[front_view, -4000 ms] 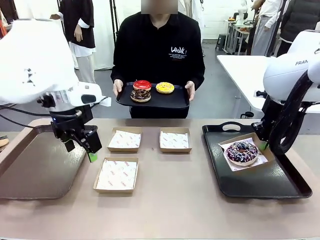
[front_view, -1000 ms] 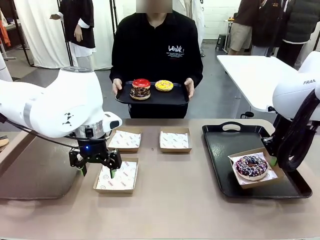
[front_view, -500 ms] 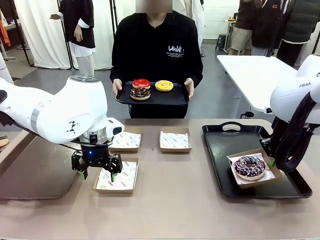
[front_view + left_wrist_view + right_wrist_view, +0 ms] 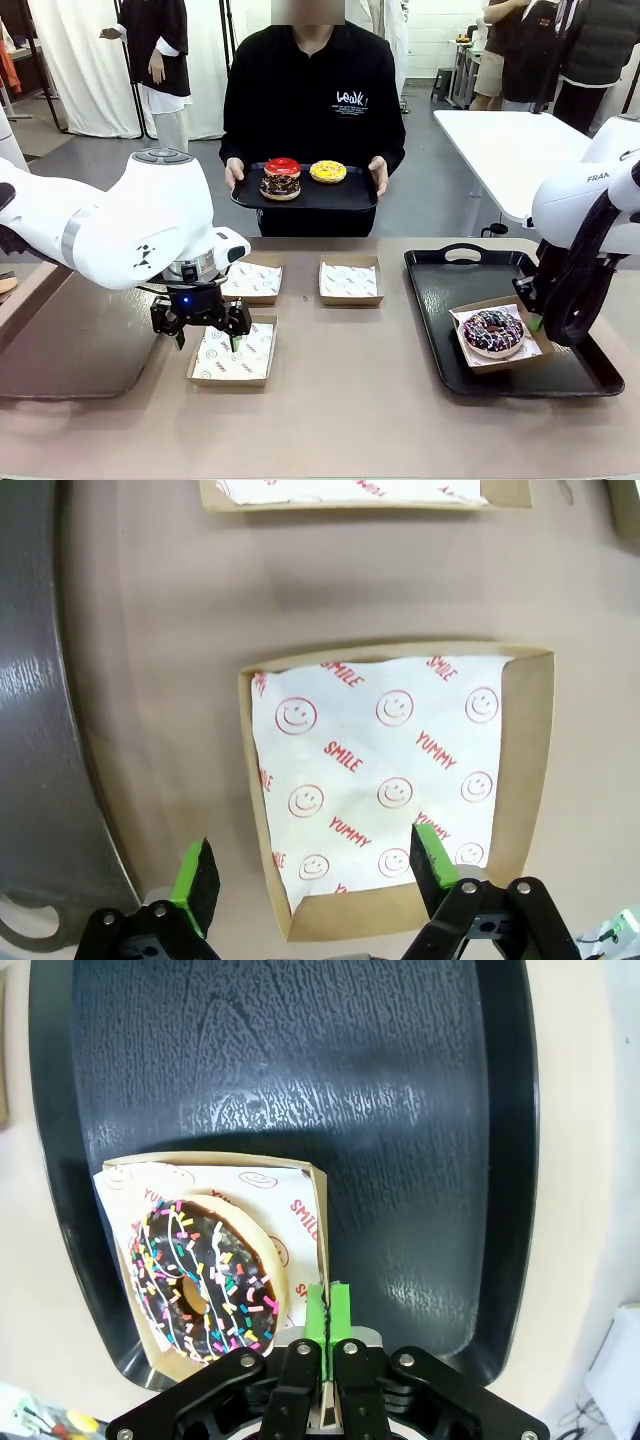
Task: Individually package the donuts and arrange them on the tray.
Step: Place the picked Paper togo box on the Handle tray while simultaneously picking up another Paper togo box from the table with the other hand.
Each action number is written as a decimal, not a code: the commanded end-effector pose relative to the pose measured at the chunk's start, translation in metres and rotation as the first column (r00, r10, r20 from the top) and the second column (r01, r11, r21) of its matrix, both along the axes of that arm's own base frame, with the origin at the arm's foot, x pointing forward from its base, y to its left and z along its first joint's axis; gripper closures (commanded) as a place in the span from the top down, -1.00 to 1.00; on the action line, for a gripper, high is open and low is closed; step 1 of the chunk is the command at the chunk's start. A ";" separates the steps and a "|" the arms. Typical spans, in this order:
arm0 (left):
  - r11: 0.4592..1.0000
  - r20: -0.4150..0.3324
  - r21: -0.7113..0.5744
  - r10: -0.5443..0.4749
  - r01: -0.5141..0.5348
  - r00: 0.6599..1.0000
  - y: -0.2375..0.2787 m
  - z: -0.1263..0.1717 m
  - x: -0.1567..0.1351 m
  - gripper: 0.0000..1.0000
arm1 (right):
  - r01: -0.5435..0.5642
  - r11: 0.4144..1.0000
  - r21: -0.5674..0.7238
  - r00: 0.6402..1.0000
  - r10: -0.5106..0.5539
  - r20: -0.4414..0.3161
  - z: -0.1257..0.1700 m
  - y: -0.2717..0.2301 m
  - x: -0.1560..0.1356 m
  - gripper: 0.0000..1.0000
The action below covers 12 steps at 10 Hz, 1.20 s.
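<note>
A dark sprinkled donut (image 4: 492, 331) (image 4: 205, 1285) lies in a paper-lined cardboard box (image 4: 533, 347) (image 4: 312, 1182) on the black tray (image 4: 470, 275) (image 4: 400, 1110) at the right. My right gripper (image 4: 533, 322) (image 4: 327, 1310) is shut on that box's right wall. My left gripper (image 4: 205, 340) (image 4: 315, 865) hangs open low over the near-left empty box (image 4: 232, 352) (image 4: 400, 780), straddling its left wall. Across the table the person holds a small black tray (image 4: 345, 198) with a red-glazed donut (image 4: 283, 167) stacked on a chocolate one (image 4: 280, 187), and a yellow one (image 4: 329, 172) beside them.
Two more empty lined boxes (image 4: 250, 280) (image 4: 350, 280) stand in the back row. A large grey tray (image 4: 70, 340) (image 4: 40, 730) lies at the table's left. A white table (image 4: 500, 140) stands behind at the right.
My left arm swung in from the left and settled over the near-left box. My right gripper dragged the donut's box toward the tray's near right, then nudged it slightly back left.
</note>
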<state>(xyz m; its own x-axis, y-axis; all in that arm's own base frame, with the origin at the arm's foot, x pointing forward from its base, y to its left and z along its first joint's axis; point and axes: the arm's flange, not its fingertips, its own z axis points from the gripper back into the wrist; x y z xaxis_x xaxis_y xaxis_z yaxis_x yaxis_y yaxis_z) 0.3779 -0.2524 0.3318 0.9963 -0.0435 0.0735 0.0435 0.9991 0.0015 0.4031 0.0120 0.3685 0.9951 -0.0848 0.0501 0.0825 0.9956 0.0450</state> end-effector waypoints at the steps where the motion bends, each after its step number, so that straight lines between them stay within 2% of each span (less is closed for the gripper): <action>1: 0.999 0.056 0.020 0.035 -0.036 0.998 0.004 -0.014 0.004 1.00 | 0.027 0.999 0.030 0.999 -0.027 0.018 -0.007 0.005 -0.002 -0.97; 8: 0.999 0.076 -0.035 0.004 -0.001 0.997 0.009 -0.015 0.006 1.00 | 0.019 1.000 0.014 1.000 -0.020 0.013 -0.009 0.009 0.001 -0.97; 9: 0.999 0.074 -0.036 0.004 -0.001 0.997 0.010 -0.014 0.006 -0.19 | 0.011 1.000 0.016 1.000 -0.011 0.006 -0.009 0.010 0.000 0.22; 10: 0.999 0.070 -0.038 0.008 -0.006 0.998 0.011 -0.014 0.006 -0.20 | 0.012 1.000 0.016 1.000 -0.012 0.004 -0.009 0.010 0.000 0.22; 11: 0.999 0.072 -0.041 0.010 -0.007 0.997 0.011 -0.013 0.006 -1.00 | 0.014 1.000 0.018 1.000 -0.014 0.005 -0.008 0.009 0.000 1.00; 12: 0.999 0.071 -0.042 0.010 -0.007 0.997 0.011 -0.013 0.006 -0.30 | 0.016 1.000 0.019 1.000 -0.016 0.005 -0.008 0.009 0.000 0.29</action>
<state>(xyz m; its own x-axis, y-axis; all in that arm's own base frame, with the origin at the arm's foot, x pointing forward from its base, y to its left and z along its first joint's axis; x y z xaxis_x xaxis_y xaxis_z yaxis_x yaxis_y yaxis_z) 0.3854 -0.2429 0.3223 0.9916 -0.0271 0.1264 0.0309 0.9991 -0.0280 0.4043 0.0165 0.3640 0.9952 -0.0865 0.0450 0.0841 0.9951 0.0513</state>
